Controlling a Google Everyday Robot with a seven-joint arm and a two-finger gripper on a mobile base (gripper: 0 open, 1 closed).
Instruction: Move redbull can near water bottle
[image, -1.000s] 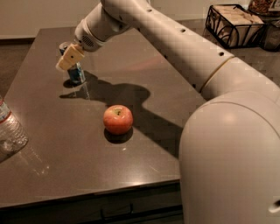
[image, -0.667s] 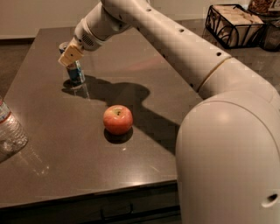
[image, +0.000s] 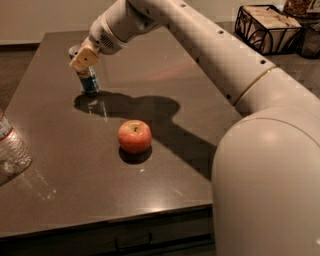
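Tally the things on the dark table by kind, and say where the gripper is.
Slim silver-and-blue metal drink can: 1
Round red-yellow apple: 1
Clear ribbed plastic water bottle: 1
Total: 3
The gripper is at the can's top.

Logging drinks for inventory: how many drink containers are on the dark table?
2. A slim silver-and-blue metal can stands at the far left, with the gripper at its top; a clear ribbed plastic bottle sits at the near-left edge, partly out of frame.

Lone view, high behind arm (image: 215, 55), looking down table (image: 75, 180) (gripper (image: 83, 60) far left).
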